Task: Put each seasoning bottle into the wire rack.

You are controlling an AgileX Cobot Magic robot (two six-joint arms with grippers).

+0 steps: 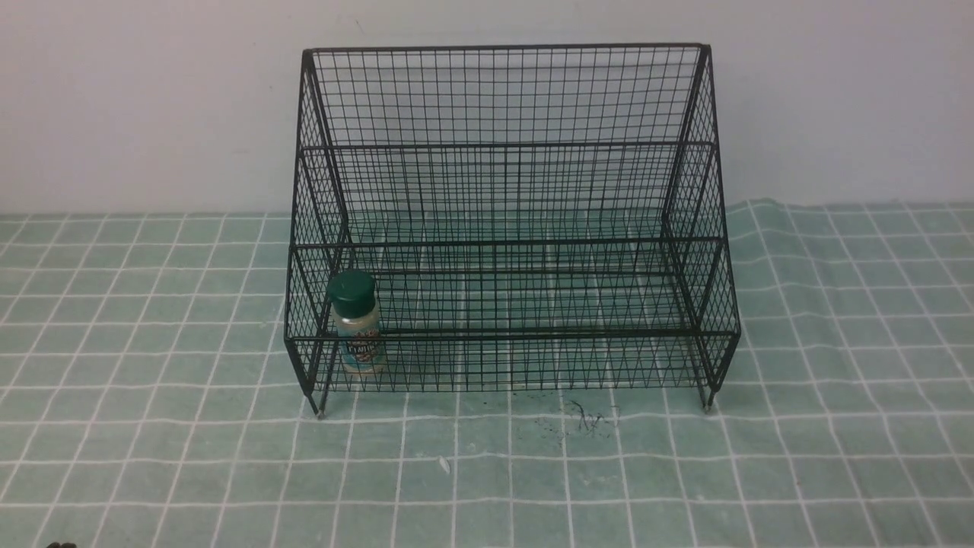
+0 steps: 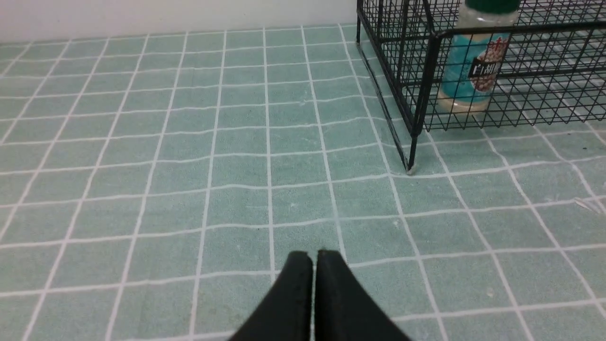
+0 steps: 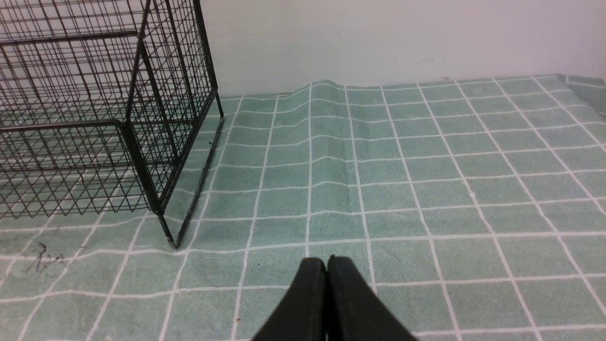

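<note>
The black wire rack (image 1: 502, 144) stands at the back of the table against the wall. The seasoning bottle (image 1: 355, 323), with a dark green cap and teal label, stands upright in the rack's lowest tier at its left end. It also shows in the left wrist view (image 2: 476, 66), behind the rack's front wires (image 2: 423, 80). My left gripper (image 2: 314, 255) is shut and empty, low over the cloth, well in front of and left of the rack. My right gripper (image 3: 325, 261) is shut and empty over the cloth, right of the rack's corner (image 3: 142, 142).
A green checked cloth (image 1: 152, 426) covers the table, with a raised fold (image 3: 326, 94) near the wall right of the rack. Dark scribble marks (image 1: 582, 418) lie on the cloth before the rack. A white wall stands behind.
</note>
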